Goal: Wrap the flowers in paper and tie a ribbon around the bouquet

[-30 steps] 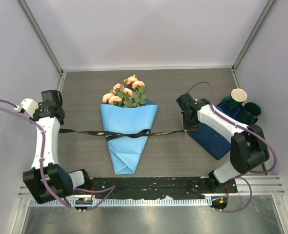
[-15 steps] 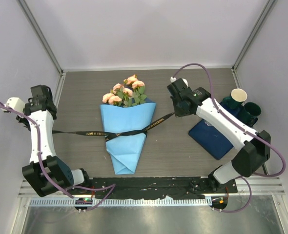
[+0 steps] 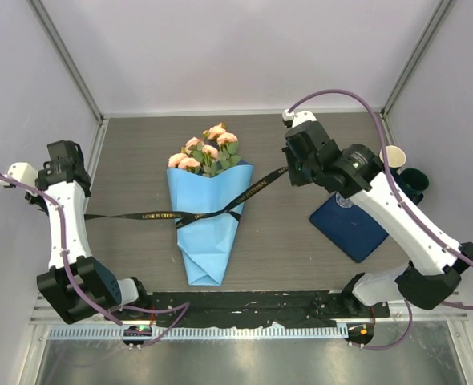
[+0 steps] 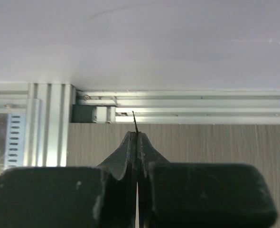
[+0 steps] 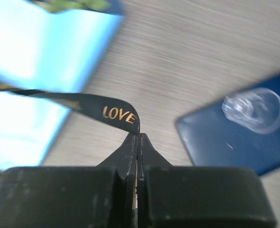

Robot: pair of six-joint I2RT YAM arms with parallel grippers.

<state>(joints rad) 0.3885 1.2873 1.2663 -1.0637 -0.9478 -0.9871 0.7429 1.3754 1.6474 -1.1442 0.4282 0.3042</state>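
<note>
Stretching taut across the bouquet (image 3: pixel 208 228), the ribbon (image 3: pixel 140 216) is pinched at both ends.
The bouquet lies mid-counter (image 3: pixel 285 241) with its blooms toward the far wall and its stems hidden inside the blue paper (image 3: pixel 212 192). The right fingers (image 5: pixel 129 154) are pressed together on the ribbon's gold "LOVE" end, against a blurred background. The left fingers (image 4: pixel 127 154) are also pressed together, with only a thin black sliver poking out between them. From above, that ribbon end vanishes behind the left arm (image 3: pixel 66 224).
</note>
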